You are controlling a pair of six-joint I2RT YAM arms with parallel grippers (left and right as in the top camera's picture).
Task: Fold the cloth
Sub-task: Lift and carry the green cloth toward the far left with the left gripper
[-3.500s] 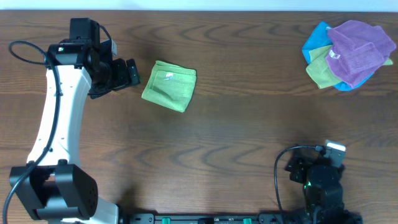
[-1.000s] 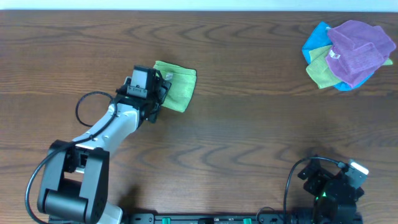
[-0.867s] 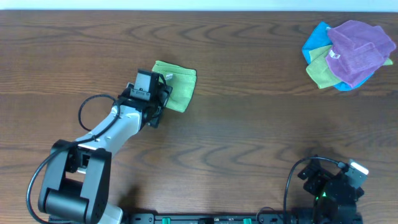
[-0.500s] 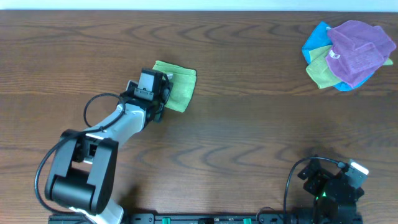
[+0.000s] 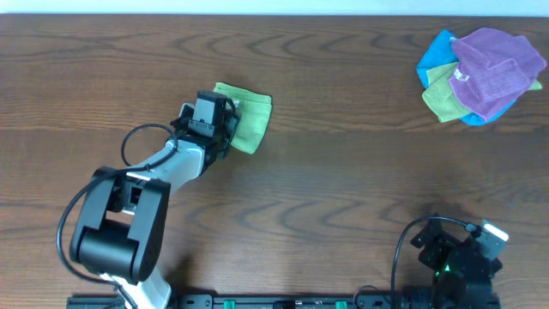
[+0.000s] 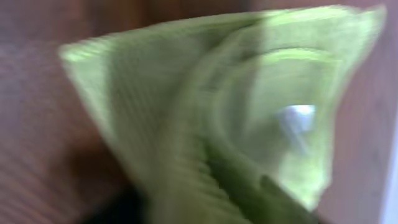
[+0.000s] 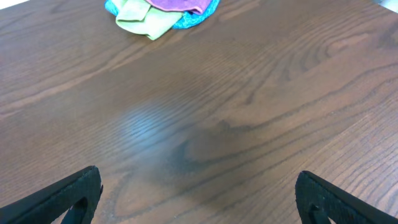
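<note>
A small folded green cloth (image 5: 250, 118) lies on the wooden table, left of centre in the overhead view. My left gripper (image 5: 225, 129) presses into the cloth's left edge, and its camera housing hides the jaws. In the left wrist view the cloth (image 6: 249, 124) fills the blurred frame and bunches toward the bottom edge, and no finger shows clearly. My right gripper (image 7: 199, 196) hovers open over bare wood near the front right, nothing between its fingers (image 7: 81, 190).
A pile of purple, blue and green cloths (image 5: 480, 75) sits at the far right corner, and the right wrist view shows the pile (image 7: 161, 12) too. The right arm (image 5: 450, 257) rests folded at the front right edge.
The left arm swung in from the far left, came down at the cloth's left edge and pushed slightly into it. The right arm has stayed still over the last second.
</note>
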